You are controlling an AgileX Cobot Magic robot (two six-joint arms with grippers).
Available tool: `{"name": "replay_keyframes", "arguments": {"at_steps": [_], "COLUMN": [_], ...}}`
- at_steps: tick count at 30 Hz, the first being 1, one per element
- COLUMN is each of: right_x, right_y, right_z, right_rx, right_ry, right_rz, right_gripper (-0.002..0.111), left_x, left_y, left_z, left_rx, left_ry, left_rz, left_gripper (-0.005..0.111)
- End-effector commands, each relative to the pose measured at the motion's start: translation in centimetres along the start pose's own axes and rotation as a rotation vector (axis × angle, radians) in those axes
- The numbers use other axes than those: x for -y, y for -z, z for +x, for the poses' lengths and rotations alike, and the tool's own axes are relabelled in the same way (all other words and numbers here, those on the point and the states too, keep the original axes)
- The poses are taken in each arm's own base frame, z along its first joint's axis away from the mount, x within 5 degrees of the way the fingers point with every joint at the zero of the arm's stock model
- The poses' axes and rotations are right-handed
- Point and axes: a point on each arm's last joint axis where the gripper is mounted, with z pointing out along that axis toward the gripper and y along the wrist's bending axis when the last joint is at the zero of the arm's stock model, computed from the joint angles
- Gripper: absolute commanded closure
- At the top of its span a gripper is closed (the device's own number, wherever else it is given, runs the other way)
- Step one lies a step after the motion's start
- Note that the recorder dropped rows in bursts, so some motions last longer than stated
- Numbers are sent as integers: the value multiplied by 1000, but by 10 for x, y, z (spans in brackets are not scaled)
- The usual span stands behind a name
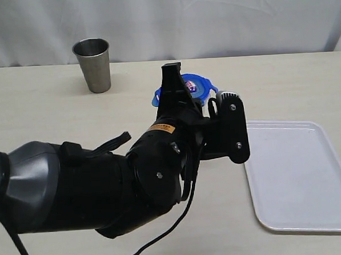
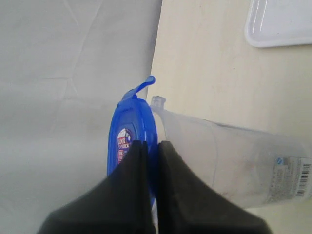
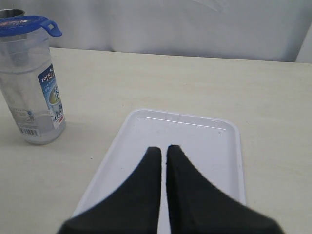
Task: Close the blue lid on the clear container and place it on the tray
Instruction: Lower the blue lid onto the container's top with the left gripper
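The blue lid (image 2: 130, 117) sits on the mouth of the clear container (image 2: 243, 165), one flap sticking out. My left gripper (image 2: 150, 144) is shut on the lid's rim, one finger on the sticker side and one on the container side. In the exterior view the left gripper (image 1: 172, 70) points up in front of the blue lid (image 1: 196, 85), and the arm hides the container. The right wrist view shows the clear container (image 3: 31, 92) standing upright on the table, capped by the blue lid (image 3: 27, 24). My right gripper (image 3: 160, 147) hovers shut and empty short of the white tray (image 3: 214, 146).
A steel cup (image 1: 93, 64) stands at the back left of the table. The white tray (image 1: 312, 211) lies at the front right, to the right of the container. My left arm's bulk covers the front middle of the table.
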Motion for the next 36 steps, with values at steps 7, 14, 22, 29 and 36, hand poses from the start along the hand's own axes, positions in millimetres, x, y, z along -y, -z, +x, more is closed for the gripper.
{"name": "replay_keyframes", "arguments": {"at_steps": [7,14,22,29,36], "right_x": [0,0,0,0,0], "right_y": [0,0,0,0,0], "right_z": [1,1,1,1,1], "right_rx": [3,3,3,3,3], "right_ry": [-7,-7,-7,-7,-7], "right_rz": [5,5,5,5,5], "right_gripper": [104,104,104,104,104], "left_x": [1,2,2,3,8], "left_y": [0,0,0,0,5], "left_z": [2,2,3,4,-2], "left_rx": [-11,-18,-19,-33,-29], "left_ry": [-14,-4,-2,17,32], "left_rz": [12,19,19,28,46], "left_gripper": [105,73,61,50,50]}}
